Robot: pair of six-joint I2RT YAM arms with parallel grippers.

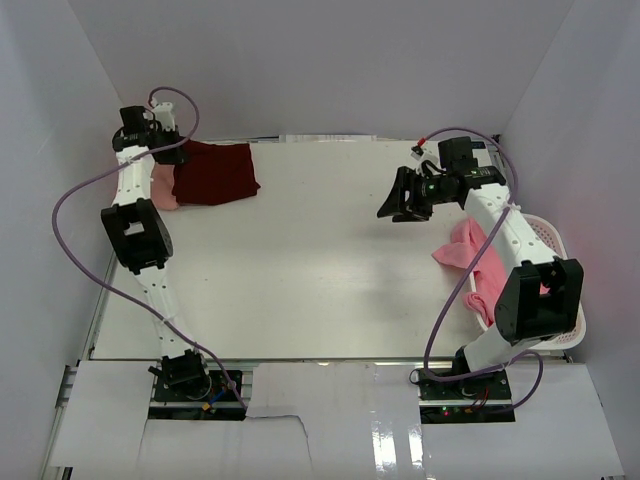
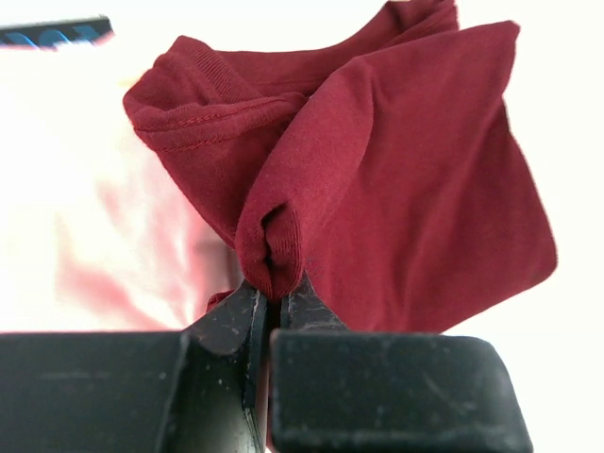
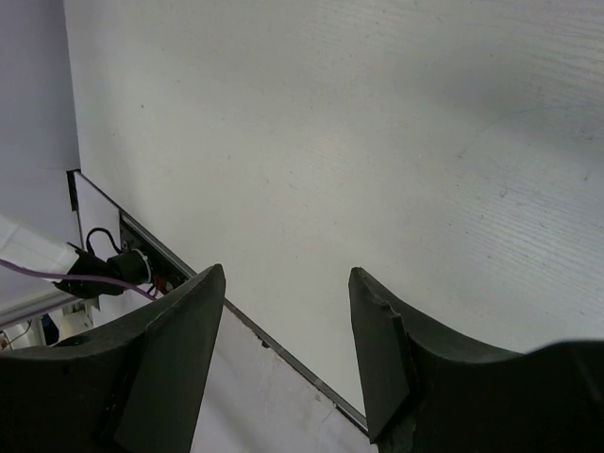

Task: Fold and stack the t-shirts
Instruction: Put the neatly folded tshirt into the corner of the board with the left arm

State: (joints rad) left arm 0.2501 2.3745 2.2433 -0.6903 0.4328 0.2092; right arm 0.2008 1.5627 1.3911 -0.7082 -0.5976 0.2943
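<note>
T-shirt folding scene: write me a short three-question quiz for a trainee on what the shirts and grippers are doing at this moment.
1. True or false: the left gripper is shut on a bunched fold of the maroon t-shirt.
2. Where are the pink t-shirts?
A. One partly under the maroon t-shirt, the rest draped over the rim of the white basket, on the right side
B. Hidden under the maroon t-shirt
C. Folded in a stack at the near edge
3. Fill in the blank: the right gripper is ____ and holds nothing.

Key: 1 true; 2 A; 3 open.
</note>
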